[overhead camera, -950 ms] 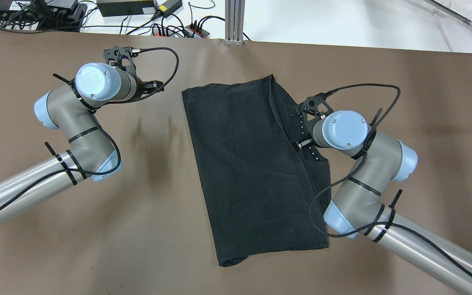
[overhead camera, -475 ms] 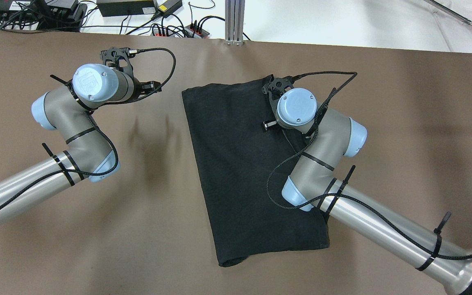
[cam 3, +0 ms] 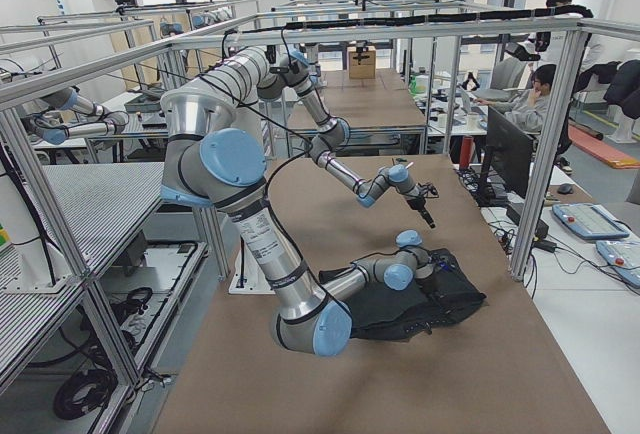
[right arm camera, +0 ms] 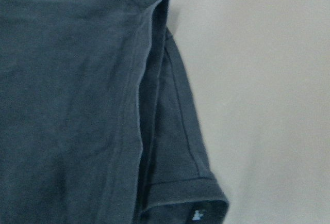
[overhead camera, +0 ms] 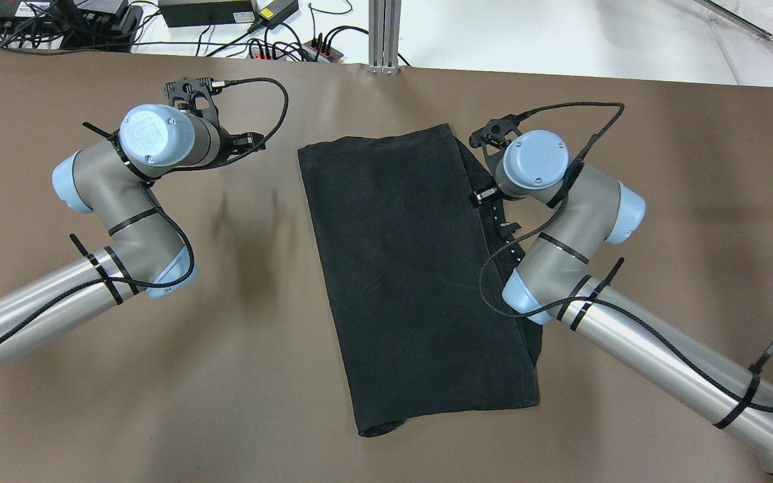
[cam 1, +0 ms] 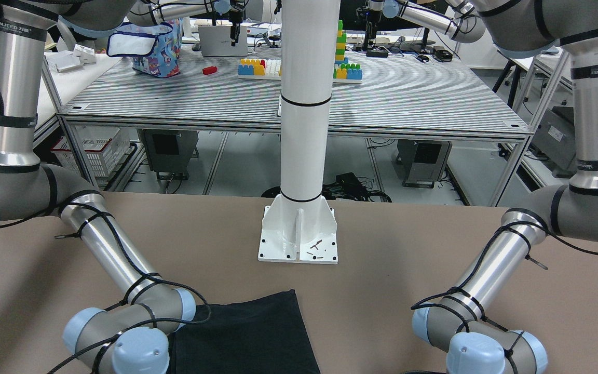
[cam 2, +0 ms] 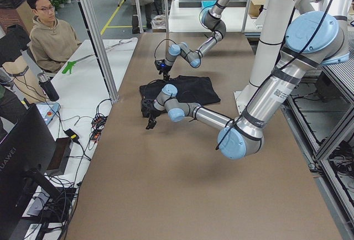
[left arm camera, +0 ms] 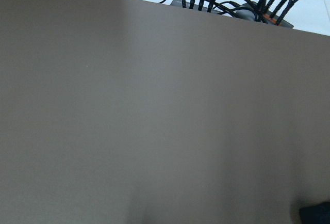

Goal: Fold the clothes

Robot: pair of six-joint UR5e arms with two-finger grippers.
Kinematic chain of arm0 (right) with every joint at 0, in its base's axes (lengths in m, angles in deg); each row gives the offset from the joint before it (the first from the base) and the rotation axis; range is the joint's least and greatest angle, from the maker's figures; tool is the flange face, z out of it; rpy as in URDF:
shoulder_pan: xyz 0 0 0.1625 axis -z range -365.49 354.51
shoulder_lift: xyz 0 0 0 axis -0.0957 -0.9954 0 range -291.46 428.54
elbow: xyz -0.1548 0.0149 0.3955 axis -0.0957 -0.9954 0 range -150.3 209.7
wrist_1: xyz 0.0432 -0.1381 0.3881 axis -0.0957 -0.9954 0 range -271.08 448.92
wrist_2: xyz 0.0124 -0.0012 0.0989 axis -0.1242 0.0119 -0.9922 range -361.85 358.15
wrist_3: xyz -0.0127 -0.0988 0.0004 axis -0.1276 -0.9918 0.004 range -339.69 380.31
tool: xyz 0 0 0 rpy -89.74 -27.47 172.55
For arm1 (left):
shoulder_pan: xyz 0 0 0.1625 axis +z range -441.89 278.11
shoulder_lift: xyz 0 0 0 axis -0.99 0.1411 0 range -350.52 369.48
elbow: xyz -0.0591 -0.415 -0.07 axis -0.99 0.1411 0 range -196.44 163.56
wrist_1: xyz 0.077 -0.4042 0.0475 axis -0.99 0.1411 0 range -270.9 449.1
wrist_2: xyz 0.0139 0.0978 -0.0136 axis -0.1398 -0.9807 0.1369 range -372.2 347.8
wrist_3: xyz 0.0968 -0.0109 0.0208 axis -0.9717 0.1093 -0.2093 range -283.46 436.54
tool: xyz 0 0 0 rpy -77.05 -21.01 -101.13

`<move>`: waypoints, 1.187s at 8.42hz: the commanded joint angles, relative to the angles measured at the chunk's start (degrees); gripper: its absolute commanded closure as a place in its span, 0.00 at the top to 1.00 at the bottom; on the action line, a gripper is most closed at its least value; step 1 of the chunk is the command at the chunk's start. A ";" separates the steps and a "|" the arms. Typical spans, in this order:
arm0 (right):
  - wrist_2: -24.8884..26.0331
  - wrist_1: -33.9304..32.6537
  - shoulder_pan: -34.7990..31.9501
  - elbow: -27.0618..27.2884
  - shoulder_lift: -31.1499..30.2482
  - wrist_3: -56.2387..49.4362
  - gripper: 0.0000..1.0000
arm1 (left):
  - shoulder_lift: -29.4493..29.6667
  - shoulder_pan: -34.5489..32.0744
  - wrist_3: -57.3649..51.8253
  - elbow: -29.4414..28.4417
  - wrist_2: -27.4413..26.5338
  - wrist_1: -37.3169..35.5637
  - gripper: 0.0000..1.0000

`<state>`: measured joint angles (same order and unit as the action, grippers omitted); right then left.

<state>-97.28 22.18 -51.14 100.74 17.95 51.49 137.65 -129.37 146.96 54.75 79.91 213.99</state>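
Note:
The clothes (overhead camera: 413, 268) are one black piece of fabric, folded into a long rectangle in the middle of the brown table (overhead camera: 158, 402). It also shows in the front view (cam 1: 247, 332) and fills the right wrist view (right arm camera: 67, 105), where a lower layer peeks out past the top layer's edge. My right wrist (overhead camera: 534, 164) hovers at the cloth's far right edge, and its open gripper shows just above that edge. My left wrist (overhead camera: 158, 137) hangs over bare table left of the cloth. Its gripper (cam 2: 150, 121) shows only from the side, and I cannot tell whether it is open or shut.
The white pillar's base plate (cam 1: 298, 236) stands at the table's near edge on the robot's side. Power strips and cables (overhead camera: 279, 47) and an aluminium post (overhead camera: 384, 33) line the far edge. A seated person (cam 2: 50, 30) is beyond that edge.
My right arm swung left over the cloth, then back to its right edge. The right flap still sticks out from under the top layer. My left arm barely moved.

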 commanded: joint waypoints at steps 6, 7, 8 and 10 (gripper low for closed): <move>-6.53 0.57 1.76 22.14 -12.74 26.24 0.95 | -0.20 0.02 1.03 1.84 0.18 -0.09 1.00; -5.66 0.74 6.14 27.70 -17.13 33.61 0.95 | -0.20 0.02 1.03 2.02 0.18 -0.09 1.00; -5.04 0.74 8.36 32.80 -20.30 44.30 0.94 | -0.20 0.11 1.03 2.02 0.09 -0.09 1.00; -2.77 2.23 11.61 39.05 -28.02 57.01 0.94 | -0.03 0.02 1.03 2.02 0.09 -0.09 1.00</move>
<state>-102.36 23.23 -43.26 132.73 -2.58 95.80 137.49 -129.30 147.99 56.72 80.05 213.90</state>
